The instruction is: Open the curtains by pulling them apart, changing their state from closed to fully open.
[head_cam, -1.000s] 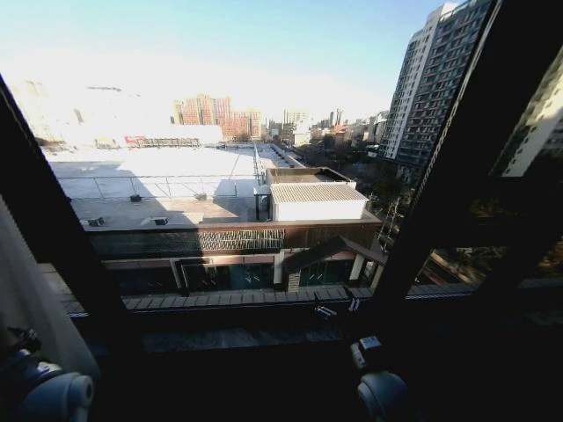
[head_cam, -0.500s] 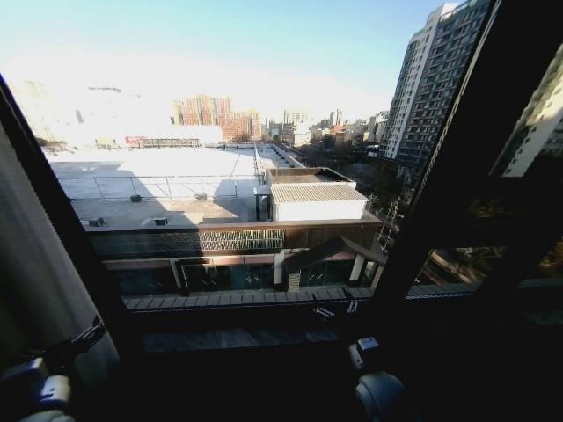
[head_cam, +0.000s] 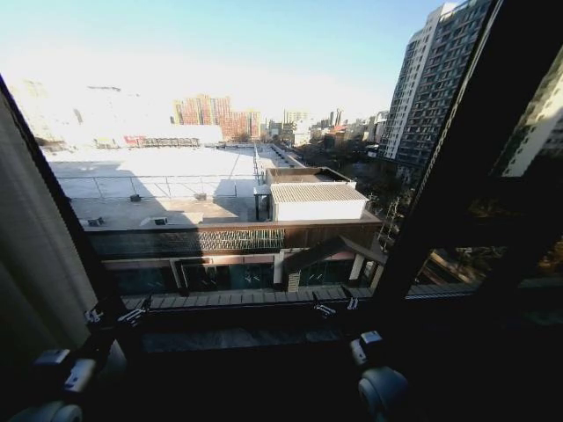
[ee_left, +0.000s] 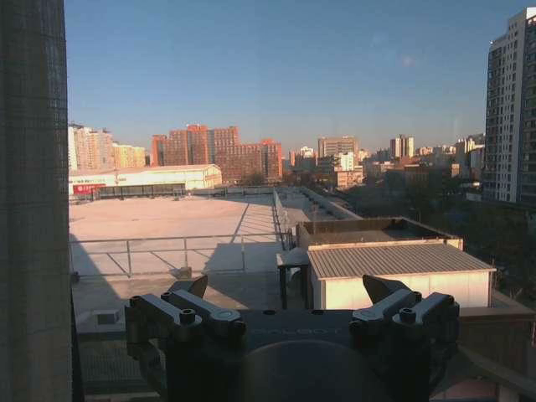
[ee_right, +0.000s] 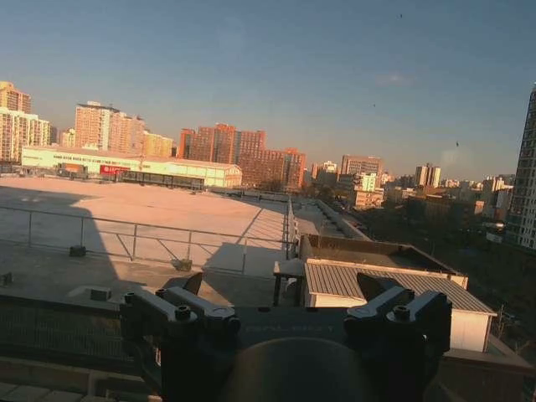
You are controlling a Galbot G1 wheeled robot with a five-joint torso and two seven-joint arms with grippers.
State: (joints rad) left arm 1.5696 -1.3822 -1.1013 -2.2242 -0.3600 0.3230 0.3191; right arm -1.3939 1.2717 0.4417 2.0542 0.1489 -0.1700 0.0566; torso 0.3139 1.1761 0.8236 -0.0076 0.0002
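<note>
At about 9 o'clock in the head view, the curtains (head_cam: 31, 237) hang as a bunched, pleated panel against the left edge of the window; in the left wrist view the same sheer fabric (ee_left: 33, 209) stands as a tall strip along one side, with the window frame (head_cam: 457, 176) and open cityscape filling the rest. The fabric sits gathered there, I judge, because it has been drawn aside, leaving the glass clear; the task looks nearly or wholly done on this side.

At 7 o'clock the left tool (head_cam: 123, 314) is raised beside the curtain's lower edge, just next to the fabric but, as far as I can see, not gripping it. Its fingers (ee_left: 188, 289) are spread wide with nothing between them, which suits a release after a pull.

At 5 o'clock the right tool (head_cam: 336, 308) rests low by the sill, also spread wide and empty (ee_right: 285, 289), facing out through bare glass, apparently idle.

Compared with a second ago, the left tool has moved level toward the sill, and the curtain now covers more of the left edge. The right tool has barely shifted.
</note>
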